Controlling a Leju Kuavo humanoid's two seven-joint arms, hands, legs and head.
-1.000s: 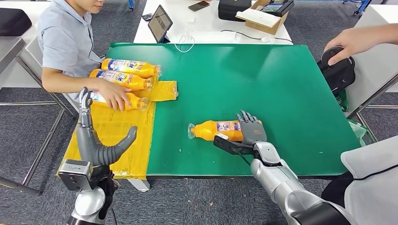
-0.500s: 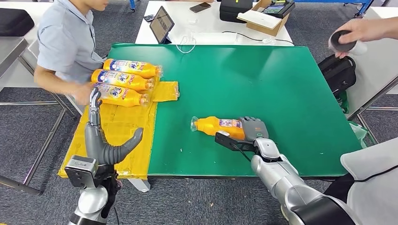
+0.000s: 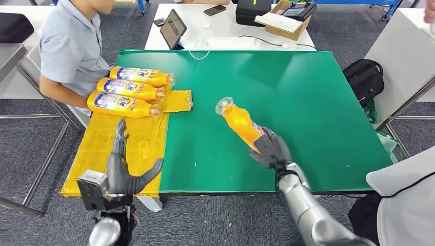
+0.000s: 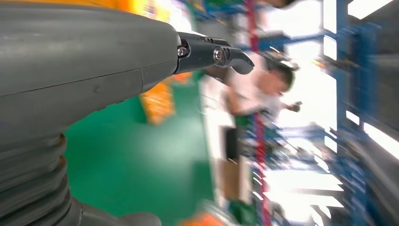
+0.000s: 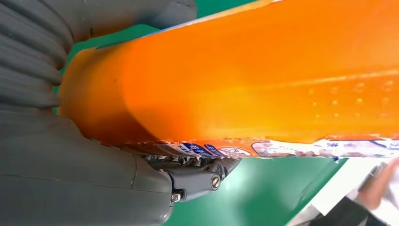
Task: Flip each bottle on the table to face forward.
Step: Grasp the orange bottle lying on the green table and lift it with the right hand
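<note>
The labels on the three lying bottles (image 3: 124, 105) are too small to read, apart from the big brand name.

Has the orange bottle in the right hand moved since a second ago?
Yes. The orange bottle has swung up over the green table, cap now toward the far edge.

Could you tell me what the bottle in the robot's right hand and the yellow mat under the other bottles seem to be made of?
The bottle in the right hand looks like glossy, see-through orange plastic with a clear cap; light glows through it in the right wrist view. The yellow mat looks like thin sheet covered in shiny tape, judging by its seams and glare, though that is uncertain.
</note>
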